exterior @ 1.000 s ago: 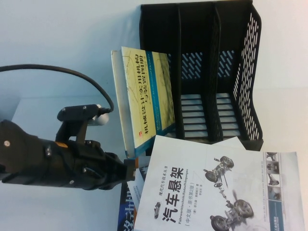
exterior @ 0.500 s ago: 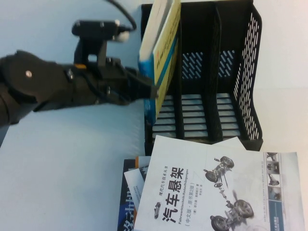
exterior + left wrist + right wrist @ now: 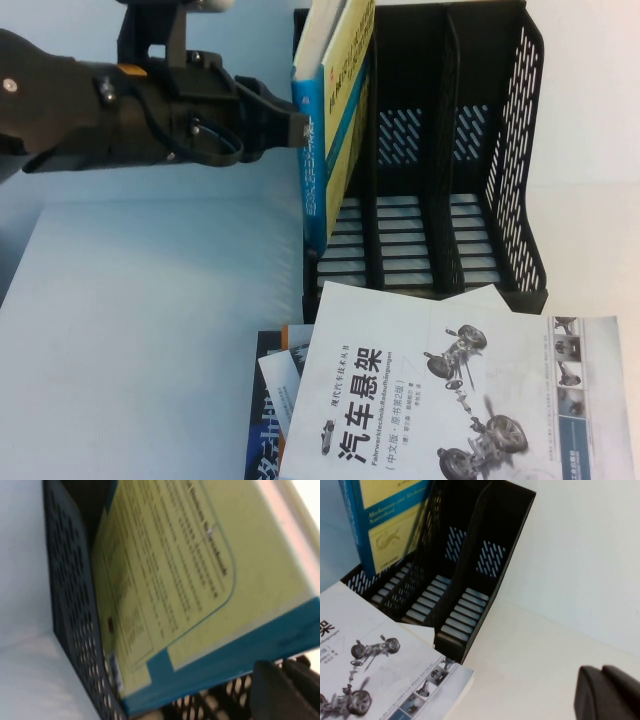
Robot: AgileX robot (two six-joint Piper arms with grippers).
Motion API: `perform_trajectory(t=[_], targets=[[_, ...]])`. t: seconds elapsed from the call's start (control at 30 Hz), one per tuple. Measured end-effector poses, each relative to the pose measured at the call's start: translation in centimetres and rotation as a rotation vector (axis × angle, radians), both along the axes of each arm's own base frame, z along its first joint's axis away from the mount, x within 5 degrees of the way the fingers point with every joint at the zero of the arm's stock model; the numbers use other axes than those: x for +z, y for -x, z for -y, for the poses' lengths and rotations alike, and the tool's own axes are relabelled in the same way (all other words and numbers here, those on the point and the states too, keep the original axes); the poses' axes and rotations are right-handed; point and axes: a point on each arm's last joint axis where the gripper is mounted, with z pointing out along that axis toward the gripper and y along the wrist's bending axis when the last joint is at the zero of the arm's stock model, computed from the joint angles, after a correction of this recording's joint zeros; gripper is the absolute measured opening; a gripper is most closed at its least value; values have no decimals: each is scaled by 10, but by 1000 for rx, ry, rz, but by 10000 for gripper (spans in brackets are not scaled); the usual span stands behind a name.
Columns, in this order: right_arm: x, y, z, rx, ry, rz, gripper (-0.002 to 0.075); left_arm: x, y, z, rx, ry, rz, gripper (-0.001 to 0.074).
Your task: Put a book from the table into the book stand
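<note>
The pale yellow-green book [image 3: 322, 130] with its blue spine stands nearly upright, leaning a little, in the leftmost slot of the black book stand [image 3: 510, 150]. Its lower end is down near the slot floor. My left gripper [image 3: 296, 126] is at the book's spine, just outside the stand's left wall, shut and empty. In the left wrist view the book [image 3: 175, 570] fills the frame beside the perforated wall of the stand [image 3: 70, 605], with the left gripper [image 3: 282, 677] under the blue edge. My right gripper [image 3: 610, 690] is shut and empty over the table, right of the stand [image 3: 485, 535].
A white book with car-part drawings [image 3: 400, 390] lies in front of the stand on top of other books [image 3: 272, 390]. The stand's middle and right slots hold nothing. The white table [image 3: 150, 330] stretches to the left.
My left gripper has lifted the book from a tilted pose in front of the stand, swung it upright and moved it back into the leftmost slot. The right arm has not visibly moved.
</note>
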Motion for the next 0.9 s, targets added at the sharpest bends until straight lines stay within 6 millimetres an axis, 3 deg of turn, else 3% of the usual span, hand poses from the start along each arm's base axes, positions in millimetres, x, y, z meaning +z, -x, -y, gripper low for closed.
perform_trajectory(t=[0.17, 0.43, 0.67, 0.77, 0.9], targets=[[-5, -2, -2, 9, -17, -19, 0, -9, -4, -1, 24, -23, -49, -4], [-43, -22, -15, 84, -66, -165, 0, -26, -11, 0, 41, -61, -105, -4], [-49, -48, -37, 188, -225, -252, 6, -25, -7, -3, 53, -70, -138, -4], [-50, -66, -52, 267, -290, -269, 80, -15, 0, -14, 105, -68, -146, -4], [-61, -100, -76, 328, -399, -374, 286, 0, 19, -40, 203, -52, -124, -4]])
